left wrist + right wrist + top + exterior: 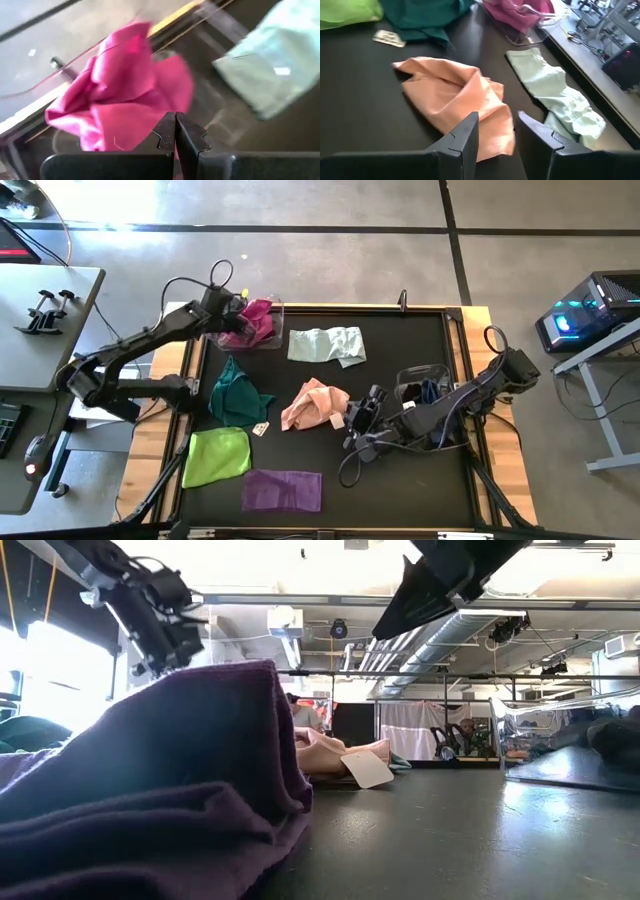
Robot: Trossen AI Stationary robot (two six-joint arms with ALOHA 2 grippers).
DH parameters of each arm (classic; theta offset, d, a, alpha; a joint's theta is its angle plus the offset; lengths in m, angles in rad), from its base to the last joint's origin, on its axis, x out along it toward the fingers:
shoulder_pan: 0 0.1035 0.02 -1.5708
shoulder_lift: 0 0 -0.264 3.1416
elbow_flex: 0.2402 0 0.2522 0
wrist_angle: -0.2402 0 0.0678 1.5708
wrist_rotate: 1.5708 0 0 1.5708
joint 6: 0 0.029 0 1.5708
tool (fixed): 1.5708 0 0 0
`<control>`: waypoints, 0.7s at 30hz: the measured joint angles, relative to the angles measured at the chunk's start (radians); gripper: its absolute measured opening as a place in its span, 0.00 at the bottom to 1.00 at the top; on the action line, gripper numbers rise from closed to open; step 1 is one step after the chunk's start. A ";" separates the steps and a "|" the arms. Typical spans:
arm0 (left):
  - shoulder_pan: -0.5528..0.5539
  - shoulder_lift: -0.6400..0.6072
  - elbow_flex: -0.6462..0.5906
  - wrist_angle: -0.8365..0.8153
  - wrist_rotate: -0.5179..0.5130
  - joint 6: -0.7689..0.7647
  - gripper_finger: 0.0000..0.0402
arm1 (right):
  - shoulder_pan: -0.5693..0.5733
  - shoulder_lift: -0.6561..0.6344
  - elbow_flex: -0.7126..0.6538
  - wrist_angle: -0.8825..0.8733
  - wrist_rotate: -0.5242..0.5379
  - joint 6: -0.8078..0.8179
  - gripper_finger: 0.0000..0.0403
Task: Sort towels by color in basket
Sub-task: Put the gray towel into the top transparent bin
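Left gripper (243, 304) fingers pinched fully together, empty, held over the clear bin (278, 330) at the worktop's (400, 480) far left corner; the magenta towel already lies inside. Right gripper (362, 418) fingers half open, empty, just beside the peach towel (315, 404); approach a raised fold, close on one layer only, clear of the mint towel (327, 344).

Mint (327, 344), peach (314, 404), teal (235, 396), lime (217, 456) and purple towels (283, 489) lie crumpled on the mat; magenta (254, 321) in a clear bin.
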 joint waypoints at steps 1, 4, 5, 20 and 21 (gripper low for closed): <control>-0.024 -0.020 -0.003 0.003 0.000 0.000 0.00 | -0.011 0.000 0.000 -0.003 -0.001 -0.005 0.30; -0.106 -0.065 -0.008 0.005 0.001 -0.002 0.00 | -0.054 0.000 0.000 -0.020 -0.034 -0.032 0.31; -0.136 -0.074 -0.008 0.007 0.000 -0.003 0.00 | -0.071 0.000 0.000 -0.021 -0.048 -0.049 0.32; -0.537 -0.057 -0.060 0.233 -0.030 -0.011 0.00 | -0.524 0.000 -0.053 0.185 -0.412 -0.389 0.58; -0.547 -0.057 -0.070 0.239 -0.030 -0.013 0.00 | -0.558 0.000 -0.082 0.253 -0.447 -0.409 0.59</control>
